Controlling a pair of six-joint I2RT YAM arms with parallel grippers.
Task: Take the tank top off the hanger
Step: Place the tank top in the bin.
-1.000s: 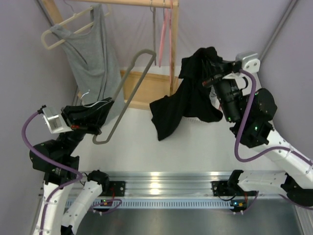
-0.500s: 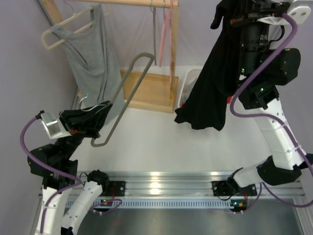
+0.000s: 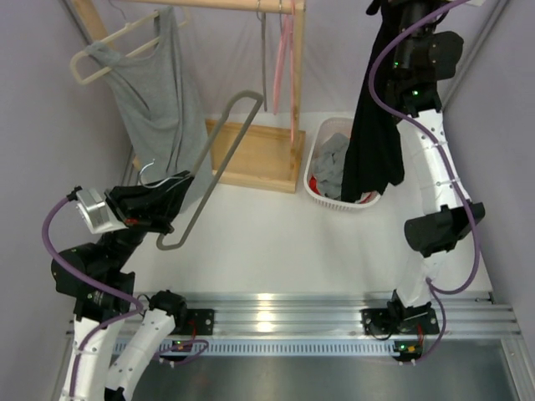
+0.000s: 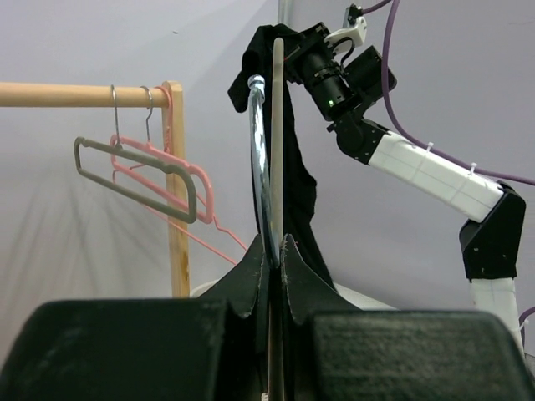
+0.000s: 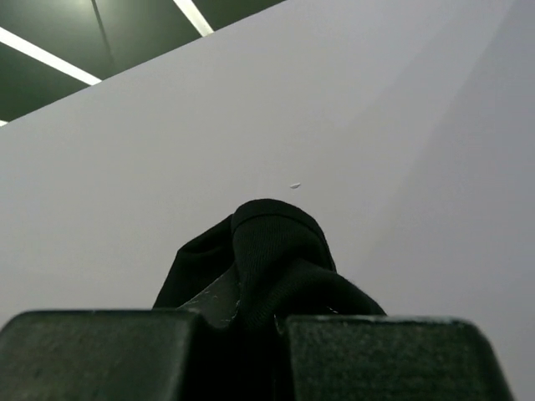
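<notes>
My left gripper (image 3: 160, 207) is shut on the hook end of a bare grey hanger (image 3: 223, 171), which slants up toward the rack. In the left wrist view the hanger (image 4: 276, 150) stands edge-on between my closed fingers (image 4: 274, 242). My right gripper (image 3: 393, 7) is raised to the top of the view and is shut on a black tank top (image 3: 374, 125). The top hangs free of the hanger, and its hem hangs down in front of the white basket (image 3: 317, 149). The right wrist view shows black fabric (image 5: 276, 242) bunched between my right fingers (image 5: 259, 296).
A wooden rack (image 3: 251, 154) stands at the back. A grey tank top (image 3: 155, 92) hangs there on a beige hanger, beside pink and grey hangers (image 3: 287, 50). The basket holds grey and red clothes. Purple walls close in on both sides.
My right arm has swung up and to the right, lifting the black tank top clear until it hangs straight down at the basket. My left gripper has held the grey hanger nearly still.
</notes>
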